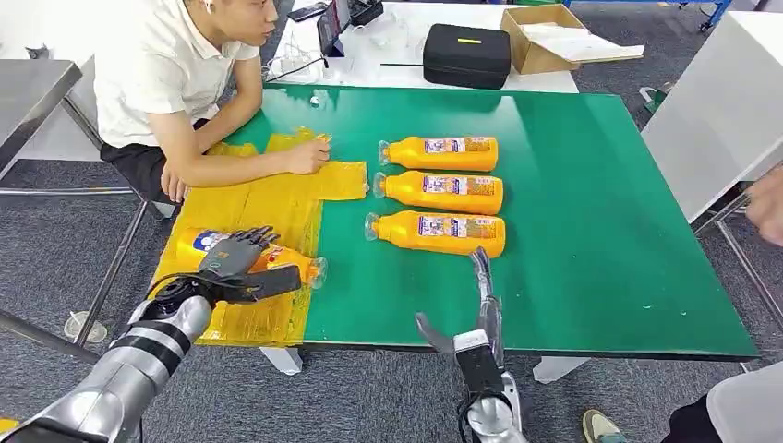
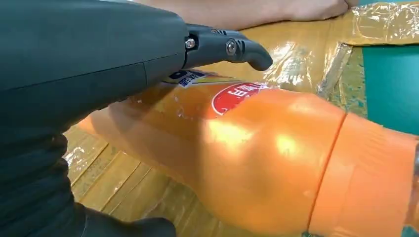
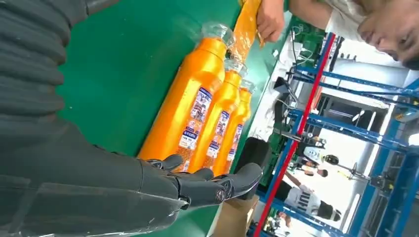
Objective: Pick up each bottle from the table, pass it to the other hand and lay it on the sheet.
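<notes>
Left arm reaches in over the table's (image 1: 554, 277) near-left corner; left hand (image 1: 238, 261) lies on top of an orange bottle (image 1: 294, 260), fingers open over it as it lies on the yellow sheet (image 1: 277, 198). Right arm is raised at the near edge, right hand (image 1: 480, 305) released, fingers extended toward three more bottles (image 1: 443, 192) lying side by side mid-table, not touching them. A person's hand (image 1: 307, 155) rests on the sheet's far edge.
</notes>
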